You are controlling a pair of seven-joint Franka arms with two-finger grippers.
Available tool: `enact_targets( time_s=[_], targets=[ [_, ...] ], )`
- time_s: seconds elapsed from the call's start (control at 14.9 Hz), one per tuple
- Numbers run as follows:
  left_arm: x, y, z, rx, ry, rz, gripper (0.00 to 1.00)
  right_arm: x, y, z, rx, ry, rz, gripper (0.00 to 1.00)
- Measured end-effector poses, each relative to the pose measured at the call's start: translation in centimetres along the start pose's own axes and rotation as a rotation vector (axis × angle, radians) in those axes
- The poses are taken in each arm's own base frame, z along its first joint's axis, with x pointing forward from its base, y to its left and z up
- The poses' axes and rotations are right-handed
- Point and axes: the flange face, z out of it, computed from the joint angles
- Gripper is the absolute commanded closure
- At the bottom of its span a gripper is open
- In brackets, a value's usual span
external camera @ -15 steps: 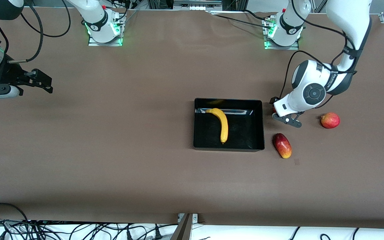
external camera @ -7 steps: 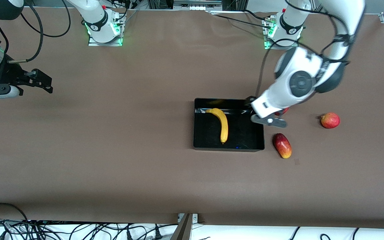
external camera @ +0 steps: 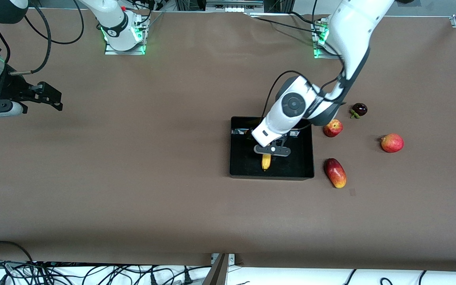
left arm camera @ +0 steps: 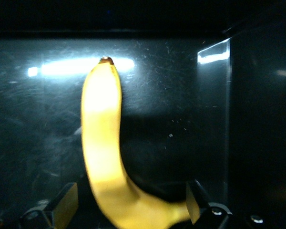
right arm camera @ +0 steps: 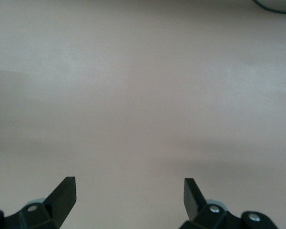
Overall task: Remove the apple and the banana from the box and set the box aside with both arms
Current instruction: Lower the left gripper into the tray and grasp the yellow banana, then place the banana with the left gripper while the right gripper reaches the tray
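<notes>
The left hand (external camera: 272, 150) hangs low inside the shallow glossy black rectangular plastic box (external camera: 236, 166), directly over the curved yellow banana (external camera: 266, 161). In the left wrist view its two fingers stand spread on either side of the banana's stem end, not yet pinching it. The banana (left arm camera: 105, 157) lies flat on the box floor, its tip pointing toward the wall nearer the front camera.

The small round red apple with yellowish patches (external camera: 333, 128) is already out, resting on the brown counter (external camera: 133, 178) just beside the box at the left arm's end. So the step in hand looks like the banana pick: the fingers would need to settle a little lower around the fruit and close on it, then lift it clear of the low walls. The curved, smooth skin may twist in a narrow grip.

The right hand (external camera: 48, 95) waits over bare counter well apart from the box, toward the right arm's end, its fingers (right arm camera: 62, 195) spread and empty.

Around the box lie an elongated red-yellow mango (external camera: 335, 173), a larger red-orange round fruit (external camera: 392, 143) and a small dark purple fruit (external camera: 359, 109). The apple and mango sit close to the box's wall, so they could get in the way if the box is pushed toward that end.
</notes>
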Motion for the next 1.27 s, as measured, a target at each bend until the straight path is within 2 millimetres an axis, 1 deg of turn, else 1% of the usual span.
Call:
enact_targets(
  time_s=[0.07, 0.13, 0.2, 0.27, 0.33, 0.4, 0.47, 0.54, 0.6, 0.74, 0.87, 0.94, 1.07, 1.27],
  targets=[
    [-0.1, 0.0, 1.0, 0.015, 0.004, 0.018, 0.0, 0.0, 0.0, 0.0, 0.0, 0.0, 0.0, 0.0],
    [-0.2, -0.1, 1.6, 0.03, 0.006, 0.035, 0.0, 0.0, 0.0, 0.0, 0.0, 0.0, 0.0, 0.0],
    [-0.2, -0.1, 1.8, 0.039, 0.008, 0.046, 0.22, 0.0, 0.0, 0.0, 0.0, 0.0, 0.0, 0.0],
    [-0.2, -0.1, 1.8, 0.042, 0.01, 0.05, 0.49, 0.0, 0.0, 0.0, 0.0, 0.0, 0.0, 0.0],
    [-0.2, -0.1, 1.9, 0.044, 0.009, 0.051, 0.56, 0.0, 0.0, 0.0, 0.0, 0.0, 0.0, 0.0],
    [-0.3, -0.2, 2.2, 0.046, 0.004, 0.049, 0.58, 0.0, 0.0, 0.0, 0.0, 0.0, 0.0, 0.0],
    [-0.4, -0.2, 2.7, 0.047, -0.005, 0.046, 0.74, 0.0, 0.0, 0.0, 0.0, 0.0, 0.0, 0.0],
    [-0.6, -0.2, 3.2, 0.049, -0.013, 0.041, 0.85, 0.0, 0.0, 0.0, 0.0, 0.0, 0.0, 0.0],
    [-0.6, -0.3, 3.3, 0.05, -0.013, 0.034, 0.89, 0.0, 0.0, 0.0, 0.0, 0.0, 0.0, 0.0],
    [-0.2, -0.3, 3.0, 0.048, -0.003, 0.009, 0.92, 0.0, 0.0, 0.0, 0.0, 0.0, 0.0, 0.0],
    [0.2, -0.2, 2.4, 0.043, 0.009, -0.011, 0.92, 0.0, 0.0, 0.0, 0.0, 0.0, 0.0, 0.0],
    [0.5, -0.1, 1.8, 0.04, 0.02, -0.023, 0.92, 0.0, 0.0, 0.0, 0.0, 0.0, 0.0, 0.0],
    [1.3, -0.3, -0.6, 0.049, 0.033, -0.044, 0.92, 0.0, 0.0, 0.0, 0.0, 0.0, 0.0, 0.0],
    [2.5, -1.1, -5.3, 0.053, 0.035, -0.099, 0.92, 0.0, 0.0, 0.0, 0.0, 0.0, 0.0, 0.0]
  ],
)
